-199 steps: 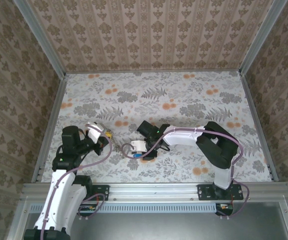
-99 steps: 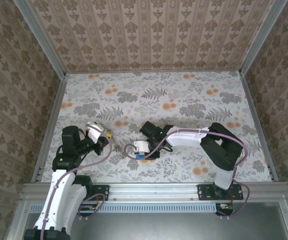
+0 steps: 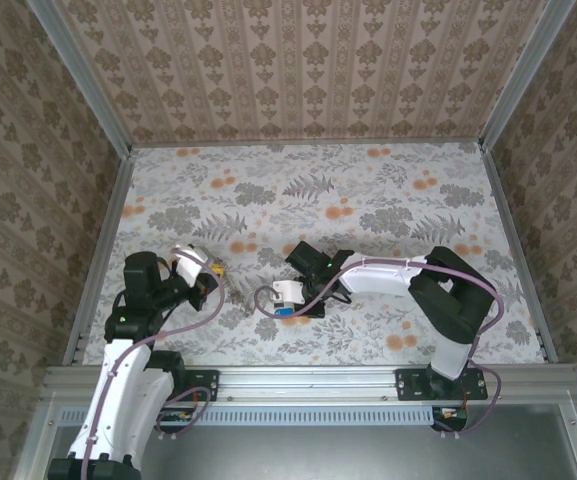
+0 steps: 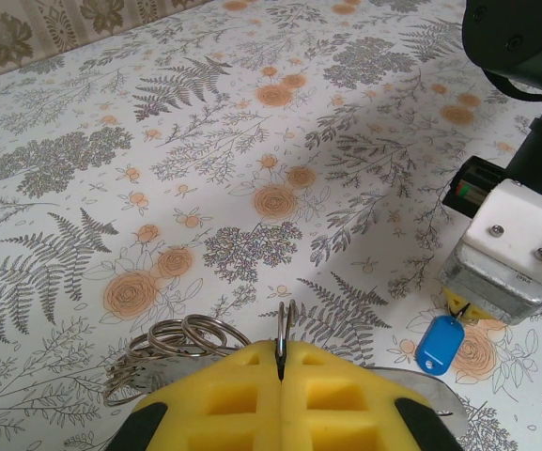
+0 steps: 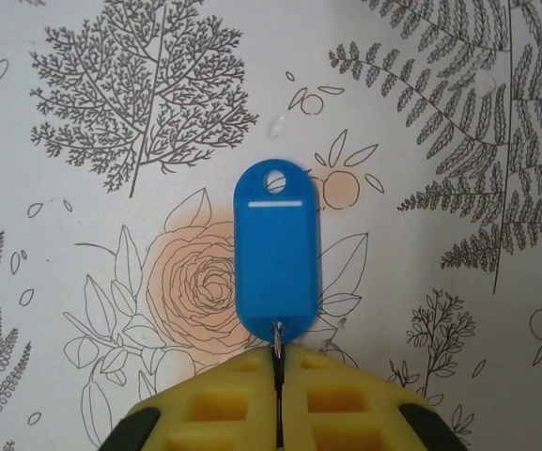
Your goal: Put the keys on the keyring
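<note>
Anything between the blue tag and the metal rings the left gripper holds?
Nothing lies on the floral tablecloth between the blue tag and the metal rings; overhead, the right arm's cable loops close beside the tag.

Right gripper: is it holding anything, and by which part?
The right gripper pinches the blue key tag by the small metal loop at its end.

The small metal loop at the near end of the blue key tag (image 5: pixel 275 252) slips out of sight in the seam between the right hand's (image 5: pixel 277 366) yellow pads, which the wrist view's bottom edge cuts off. The keyring's (image 4: pixel 191 336) nearest arcs are hidden behind the left hand (image 4: pixel 280 362). From above, the tag under the right hand is just a blue speck, too small to make out its shape.
</note>
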`<state>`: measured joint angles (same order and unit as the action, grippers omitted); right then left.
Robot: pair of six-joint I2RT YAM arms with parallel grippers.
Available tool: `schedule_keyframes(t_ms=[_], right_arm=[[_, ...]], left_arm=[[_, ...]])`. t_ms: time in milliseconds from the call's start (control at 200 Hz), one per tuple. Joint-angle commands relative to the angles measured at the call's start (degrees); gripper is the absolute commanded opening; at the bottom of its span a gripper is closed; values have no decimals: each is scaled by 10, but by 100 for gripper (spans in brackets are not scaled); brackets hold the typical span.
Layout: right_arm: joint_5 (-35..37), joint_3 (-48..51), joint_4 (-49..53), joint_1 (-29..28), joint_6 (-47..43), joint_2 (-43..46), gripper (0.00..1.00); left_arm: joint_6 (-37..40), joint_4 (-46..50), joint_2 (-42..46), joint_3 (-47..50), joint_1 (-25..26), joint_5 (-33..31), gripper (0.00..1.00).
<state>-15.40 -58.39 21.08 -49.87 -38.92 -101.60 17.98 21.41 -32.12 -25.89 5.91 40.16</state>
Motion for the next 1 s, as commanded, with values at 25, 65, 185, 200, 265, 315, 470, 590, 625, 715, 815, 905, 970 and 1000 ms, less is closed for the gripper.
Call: schedule_keyframes(t_ms=[25, 65, 185, 200, 265, 315, 470, 590, 625, 715, 815, 905, 970, 1000], right_arm=[[-17, 12, -1, 3, -7, 18, 3], [-23, 13, -2, 4, -10, 22, 0], [-40, 33, -45, 9, 6, 48, 0], [-43, 38, -54, 11, 12, 54, 0], [-58, 62, -104, 19, 30, 87, 0], [-58, 89, -151, 22, 44, 117, 0], [-30, 162, -297, 24, 111, 203, 0], [-3, 192, -406, 22, 216, 243, 0], [-6, 202, -448, 18, 242, 247, 0], [25, 206, -505, -4, 272, 247, 0], [51, 194, -526, -19, 281, 243, 0], [50, 195, -552, -27, 291, 243, 0], [50, 194, -553, -36, 283, 244, 0], [51, 194, -553, -40, 280, 244, 0]], left_arm=[[-8, 0, 10, -7, -3, 7, 0], [-7, -1, 10, -6, -3, 8, 0], [5, -7, 11, -4, 1, 36, 0], [5, -9, 11, -3, 2, 39, 0], [6, -13, 10, -5, 11, 42, 0], [-2, -17, 8, -9, 16, 39, 0], [-13, -39, 18, -24, 52, 27, 0], [0, -31, 6, -41, 89, -8, 0], [6, -25, -4, -46, 97, -9, 0], [20, -41, -16, -41, 126, -12, 0], [29, -88, -6, -21, 163, -30, 0], [33, -107, -5, -17, 193, -80, 0], [42, -109, -8, -19, 208, -100, 0], [45, -114, -8, -18, 221, -110, 0]])
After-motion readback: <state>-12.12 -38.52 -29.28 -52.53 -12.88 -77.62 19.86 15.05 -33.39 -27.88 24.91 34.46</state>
